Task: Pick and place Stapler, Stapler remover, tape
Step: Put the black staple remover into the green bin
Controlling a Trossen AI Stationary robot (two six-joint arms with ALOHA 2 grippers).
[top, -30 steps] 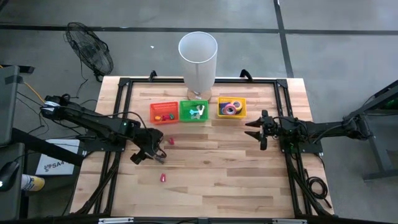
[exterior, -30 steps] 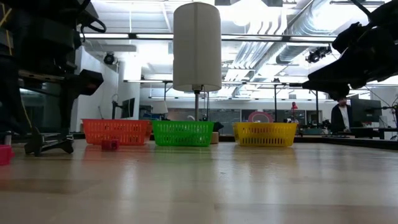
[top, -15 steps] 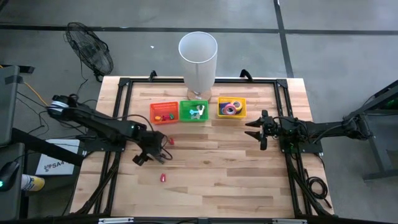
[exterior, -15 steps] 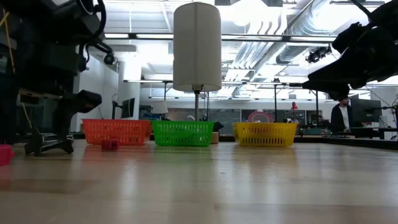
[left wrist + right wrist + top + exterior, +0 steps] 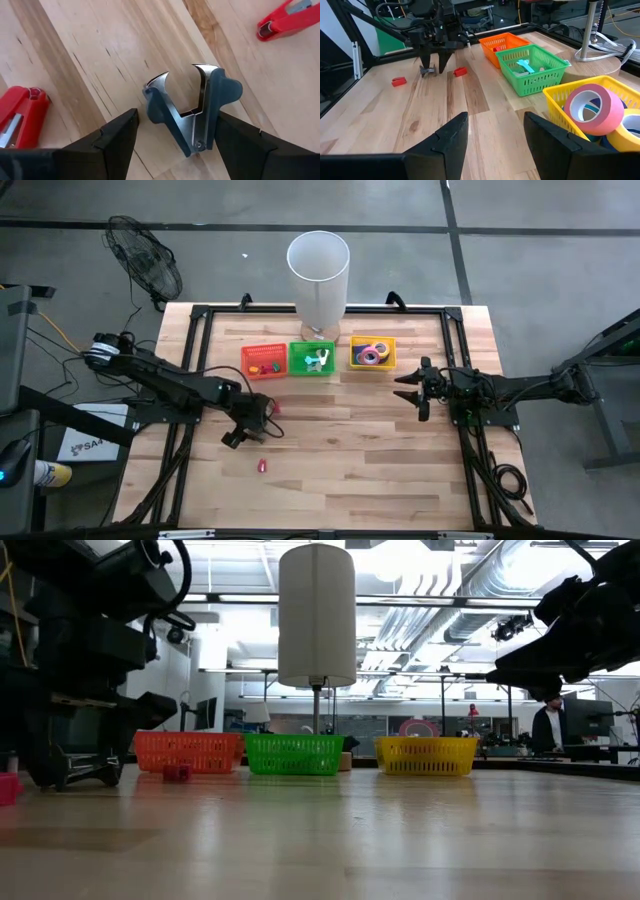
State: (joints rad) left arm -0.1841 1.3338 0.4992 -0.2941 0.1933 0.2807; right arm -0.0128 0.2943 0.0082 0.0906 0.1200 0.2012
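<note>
the blue staple remover (image 5: 192,116) lies on the surface (image 5: 380,470) between the open fingers (image 5: 112,142) of the left claw (image 5: 243,428), which straddles it without a grip. one red stapler (image 5: 22,112) and another (image 5: 292,17) lie near the remover on either side. beyond the remover stand the orange basket (image 5: 263,361), green basket (image 5: 312,359) and yellow basket (image 5: 372,354) with tape (image 5: 592,107). the right claw (image 5: 412,392) hangs open, empty, well apart from the remover.
</note>
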